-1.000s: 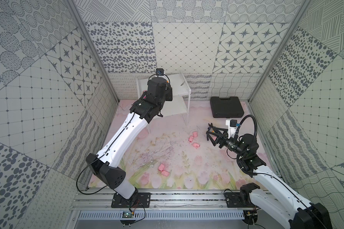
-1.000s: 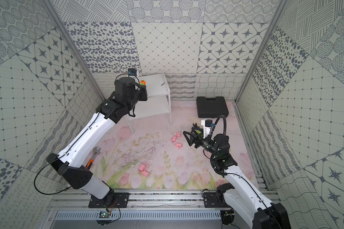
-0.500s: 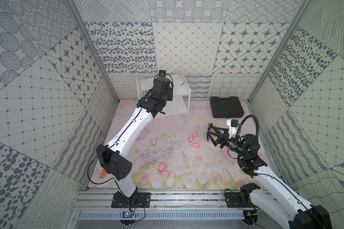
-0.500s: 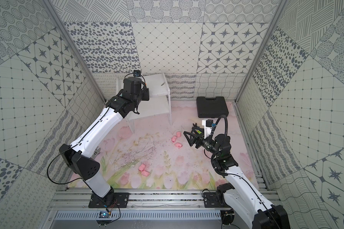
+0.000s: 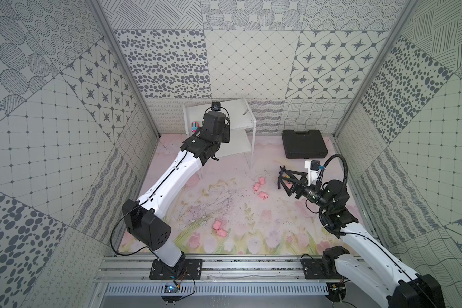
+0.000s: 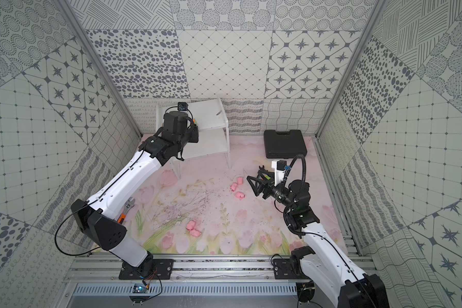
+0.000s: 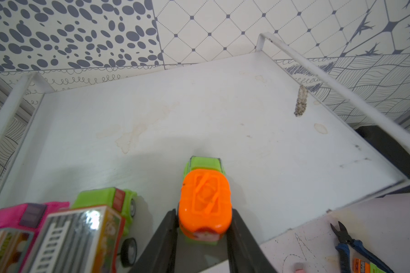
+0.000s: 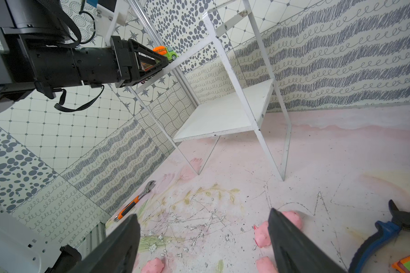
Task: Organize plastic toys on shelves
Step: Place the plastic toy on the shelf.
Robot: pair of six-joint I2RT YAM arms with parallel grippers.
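Note:
The shelves are a white two-tier rack (image 5: pixel 238 117) at the back. My left gripper (image 7: pixel 204 212) reaches over its top board (image 7: pixel 199 106), opening around an orange car (image 7: pixel 205 198) with a green base; the car's wheels rest on the board. The right wrist view shows the same orange car (image 8: pixel 165 52) at my left gripper (image 8: pixel 162 60). A pink car (image 7: pixel 17 215) and a grey-topped green one (image 7: pixel 76 236) stand beside it. My right gripper (image 5: pixel 280 177) hangs open above the mat, near three pink pigs (image 5: pixel 262 180). Two more pigs (image 5: pixel 217 225) lie nearer the front.
A black case (image 5: pixel 304 144) lies at the back right. Blue-handled pliers (image 8: pixel 393 231) lie beside my right gripper. An orange-handled wrench (image 6: pixel 127 208) lies by the left wall under my left arm. The rack's lower board (image 8: pixel 223 115) holds nothing.
My left wrist has shifted slightly over the rack's top board and that arm's elbow has swung. The right arm has held still.

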